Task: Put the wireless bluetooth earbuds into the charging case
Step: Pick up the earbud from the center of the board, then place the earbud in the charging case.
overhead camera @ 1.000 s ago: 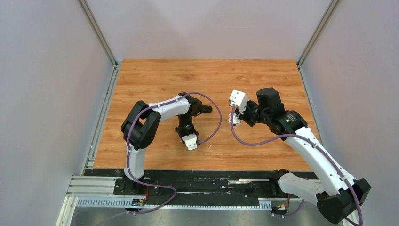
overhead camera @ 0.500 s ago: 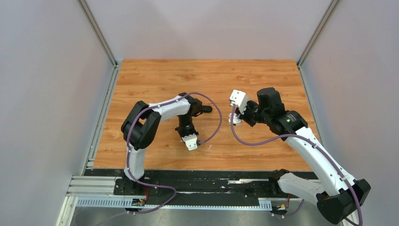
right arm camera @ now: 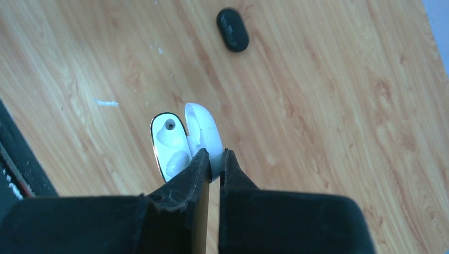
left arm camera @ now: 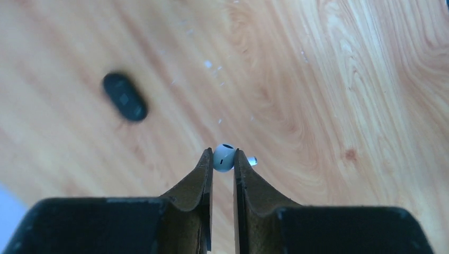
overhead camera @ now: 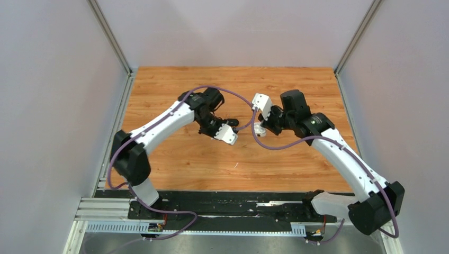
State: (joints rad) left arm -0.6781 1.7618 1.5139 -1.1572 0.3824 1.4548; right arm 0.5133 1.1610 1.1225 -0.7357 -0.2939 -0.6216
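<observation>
Pinching tight, the left jaws grip one earbud by its white head, right at their tips, with the stem poking out at three o'clock and the bud held clear above the counter. The right jaws are clamped thin on the raised lid of the charging case, which hangs open with its wells showing. The lower well has a bud in it.

From above, the case sits at three o'clock of the left arm, near but apart, both around the middle of the counter. A dark oval object lies on the wood at two o'clock of the earbud. A thin white fleck lies at seven o'clock of the case.

There's bare wood out to twelve o'clock, grey walls at nine and three, and a black rail at six.
</observation>
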